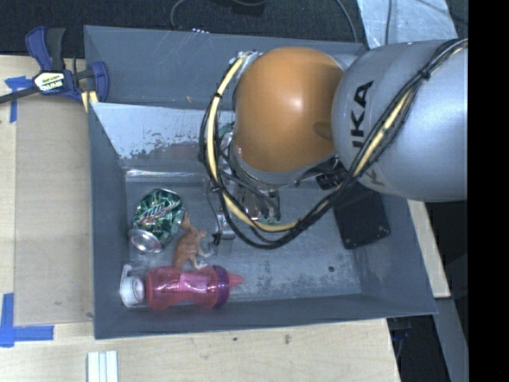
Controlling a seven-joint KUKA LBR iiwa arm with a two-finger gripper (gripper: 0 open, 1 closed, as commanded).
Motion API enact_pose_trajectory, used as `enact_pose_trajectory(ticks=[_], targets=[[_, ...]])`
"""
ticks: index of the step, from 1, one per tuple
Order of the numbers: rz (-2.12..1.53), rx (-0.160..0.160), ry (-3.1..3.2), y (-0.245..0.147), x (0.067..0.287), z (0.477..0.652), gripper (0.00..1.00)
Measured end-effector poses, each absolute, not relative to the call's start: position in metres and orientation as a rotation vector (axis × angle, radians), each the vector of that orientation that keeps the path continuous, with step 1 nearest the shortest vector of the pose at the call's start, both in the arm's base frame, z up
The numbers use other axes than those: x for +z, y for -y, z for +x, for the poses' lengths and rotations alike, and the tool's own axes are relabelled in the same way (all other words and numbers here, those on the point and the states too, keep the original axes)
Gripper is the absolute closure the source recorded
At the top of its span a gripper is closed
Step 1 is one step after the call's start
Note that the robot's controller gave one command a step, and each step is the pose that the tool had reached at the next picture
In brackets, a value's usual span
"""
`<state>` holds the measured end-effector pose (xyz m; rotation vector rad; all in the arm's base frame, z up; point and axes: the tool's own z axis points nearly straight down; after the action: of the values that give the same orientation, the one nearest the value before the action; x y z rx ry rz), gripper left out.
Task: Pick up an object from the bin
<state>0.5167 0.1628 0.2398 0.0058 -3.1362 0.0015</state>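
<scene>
Down low in the grey bin [318, 273], the pincer [221, 231] hangs under the arm's round orange cover [286, 110]. I cannot tell if the pincer is open or closed, because the cover and cables hide most of it. Nothing looks picked up yet, so I think this is the step of getting down to a thing and lining up.

Closest is a small brown toy animal [189, 247]. It lies just beside the pincer, on the side away from the arm, and it is the likely thing to pick. It is thin and bumpy, so the next move needs the pincer right over it and then a soft squeeze.

A bit past the toy is a squashed green can [157, 217], close up against it. Below the toy lies a pink bottle [183, 286] on its side. Far off on the other side, under the arm, is a flat black thing [362, 217].

That makes one toy, one can, one bottle and one black thing: four in all.
</scene>
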Motion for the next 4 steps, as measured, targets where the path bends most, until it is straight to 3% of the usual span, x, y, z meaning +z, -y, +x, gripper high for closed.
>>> enact_pose_trajectory(ticks=[1,3,4], targets=[[0.0,-0.002,3.145,-0.162,0.245,0.518,0.0],[0.561,-0.001,3.092,-0.185,0.158,0.484,0.0],[0.796,0.0,3.046,-0.185,0.131,0.484,0.0]])
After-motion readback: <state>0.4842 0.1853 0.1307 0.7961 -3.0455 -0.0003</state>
